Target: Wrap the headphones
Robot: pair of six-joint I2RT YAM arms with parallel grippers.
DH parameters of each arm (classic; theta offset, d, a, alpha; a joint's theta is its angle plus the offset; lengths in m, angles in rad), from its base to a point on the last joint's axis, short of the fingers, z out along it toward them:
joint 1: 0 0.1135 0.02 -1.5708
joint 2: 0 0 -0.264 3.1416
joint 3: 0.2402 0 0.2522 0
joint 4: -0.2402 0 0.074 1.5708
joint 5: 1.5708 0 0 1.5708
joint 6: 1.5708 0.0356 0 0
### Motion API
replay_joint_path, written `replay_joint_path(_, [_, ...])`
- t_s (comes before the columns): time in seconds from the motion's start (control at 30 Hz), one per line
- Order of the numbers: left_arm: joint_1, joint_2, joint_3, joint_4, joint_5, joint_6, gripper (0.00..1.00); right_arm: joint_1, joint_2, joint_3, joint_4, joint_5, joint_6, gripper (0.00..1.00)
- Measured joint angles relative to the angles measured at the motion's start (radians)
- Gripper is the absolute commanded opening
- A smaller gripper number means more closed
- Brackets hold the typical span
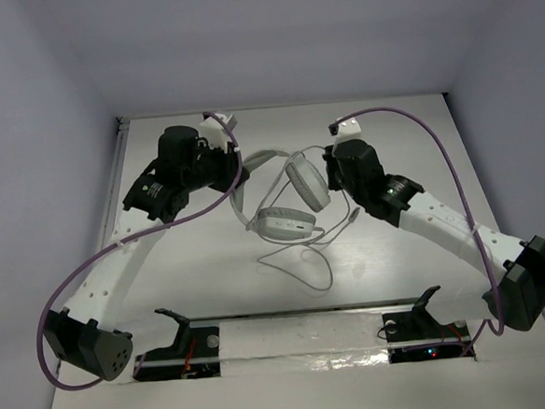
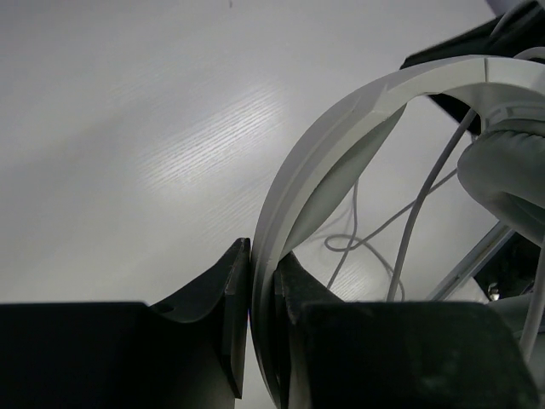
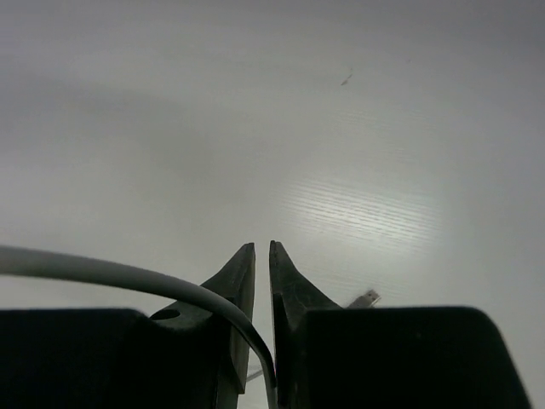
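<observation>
Two holds, one per arm.

Headphones (image 1: pixel 286 199): white, over-ear, mid-table (image 1: pixel 184 276), between the two wrists; headband (image 2: pixel 341 136) arching to the far left, ear cups (image 1: pixel 306 183) toward the right and near side.

Left gripper (image 2: pixel 262 256): clenched on the headband, pinching its thin white arc edge-on between the jaws.

Right gripper (image 3: pixel 262 256): all but closed, grasping the cord (image 3: pixel 128 279); cord entering from the left and dropping into the narrow slit between the fingers, lowest contact out of sight.

Rest of cord: slack loops on the table, near side of the ear cups, wound round nothing; plug (image 3: pixel 366 299) lying free just beyond the right fingers.

Progress, by judgement: wrapping hardly begun.

Hazards, by judgement:
- thin, smooth cord sliding through the right jaws under pull, given so small a bite;
- headband twisting or slipping out of the left pinch, held only on a narrow edge, if dragged sideways by cord tension;
- slack loops catching on an ear cup or tangling into a knot when drawn in;
- turns sliding off the rounded cups if laid without tension;
- plug end whipping loose and undoing the wrap, unless tucked.
</observation>
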Motion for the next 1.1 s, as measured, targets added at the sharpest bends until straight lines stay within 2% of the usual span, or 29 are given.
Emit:
replay_joint_path(0.13, [0.028, 0.0, 0.037, 0.006, 0.056, -0.018, 0.0, -0.001, -0.053, -0.095, 0.104, -0.094, 0.064, 0.18])
replay_joint_path(0.4, [0.061, 0.009, 0.171, 0.02, 0.14, -0.105, 0.0, -0.001, -0.074, -0.32, 0.438, -0.344, 0.185, 0.18])
replay_joint_path(0.67, [0.083, 0.063, 0.338, 0.1, 0.151, -0.255, 0.0, -0.001, 0.058, -0.452, 0.745, -0.55, 0.304, 0.2])
replay_joint_path(0.87, [0.092, 0.115, 0.348, 0.166, 0.116, -0.366, 0.0, 0.008, 0.19, -0.467, 0.951, -0.655, 0.376, 0.2])
replay_joint_path(1.1, [0.098, 0.155, 0.348, 0.204, 0.088, -0.47, 0.0, 0.096, 0.359, -0.449, 1.096, -0.68, 0.409, 0.21])
